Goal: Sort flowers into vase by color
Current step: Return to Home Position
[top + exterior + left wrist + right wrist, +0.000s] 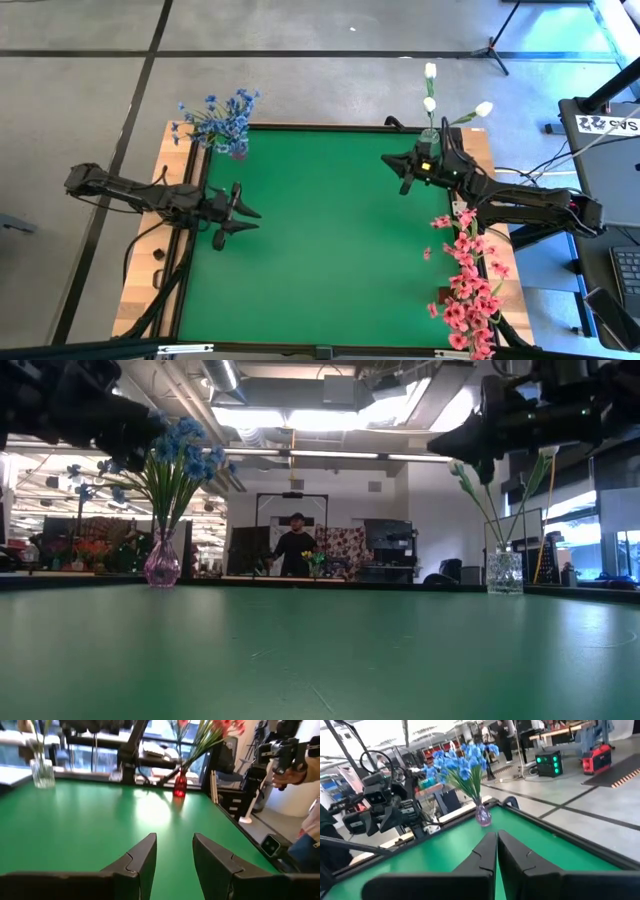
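Note:
Blue blooms (222, 118) stand in a purple glass vase (163, 565) at the table's far left corner. White buds (432, 98) stand in a clear vase (505, 572) at the far right corner. Pink blooms (468, 285) stand in a red vase (180, 785) at the right edge, toward the near side. My left gripper (255, 220) is open and empty above the mat's left part; it also shows in its own wrist view (175, 855). My right gripper (395, 168) is shut and empty above the mat, just near the white buds' vase; its wrist view (497, 845) looks toward the blue blooms (465, 760).
The green mat (330, 240) lies on a wooden table, with bare mat between the two arms. A person (295, 545) stands far behind the table. A person's hand with a hand-held device (287, 772) shows beyond the table's near side.

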Motion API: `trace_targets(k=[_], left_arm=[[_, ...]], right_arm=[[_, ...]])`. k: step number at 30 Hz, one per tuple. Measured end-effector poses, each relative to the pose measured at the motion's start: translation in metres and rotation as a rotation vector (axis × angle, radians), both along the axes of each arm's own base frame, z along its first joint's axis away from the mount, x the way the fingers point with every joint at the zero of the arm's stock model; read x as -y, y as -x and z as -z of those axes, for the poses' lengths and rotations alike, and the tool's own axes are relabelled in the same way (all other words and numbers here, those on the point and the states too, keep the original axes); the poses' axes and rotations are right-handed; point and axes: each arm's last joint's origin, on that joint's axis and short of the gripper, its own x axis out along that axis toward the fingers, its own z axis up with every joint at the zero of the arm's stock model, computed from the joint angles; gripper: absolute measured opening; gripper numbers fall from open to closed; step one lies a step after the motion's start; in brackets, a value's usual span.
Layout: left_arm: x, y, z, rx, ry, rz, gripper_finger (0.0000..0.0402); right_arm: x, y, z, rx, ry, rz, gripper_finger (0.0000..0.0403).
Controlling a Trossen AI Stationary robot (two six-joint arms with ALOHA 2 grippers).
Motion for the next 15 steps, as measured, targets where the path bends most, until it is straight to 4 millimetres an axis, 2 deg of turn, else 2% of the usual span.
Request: trace_targets(k=[3, 7, 15], left_arm=[[0.000, 0.000, 0.003, -0.036, 0.014, -0.002, 0.0124], [0.002, 0.001, 0.004, -0.019, -0.109, 0.043, 0.0124], [0.001, 0.001, 0.004, -0.014, -0.162, 0.041, 0.0124]], right_arm=[[0.001, 0.000, 0.003, -0.029, -0.011, 0.028, 0.0017], [-0.005, 0.000, 0.005, -0.074, 0.041, 0.023, 0.0017], [-0.037, 0.001, -0.001, -0.099, 0.149, 0.076, 0.0017]])
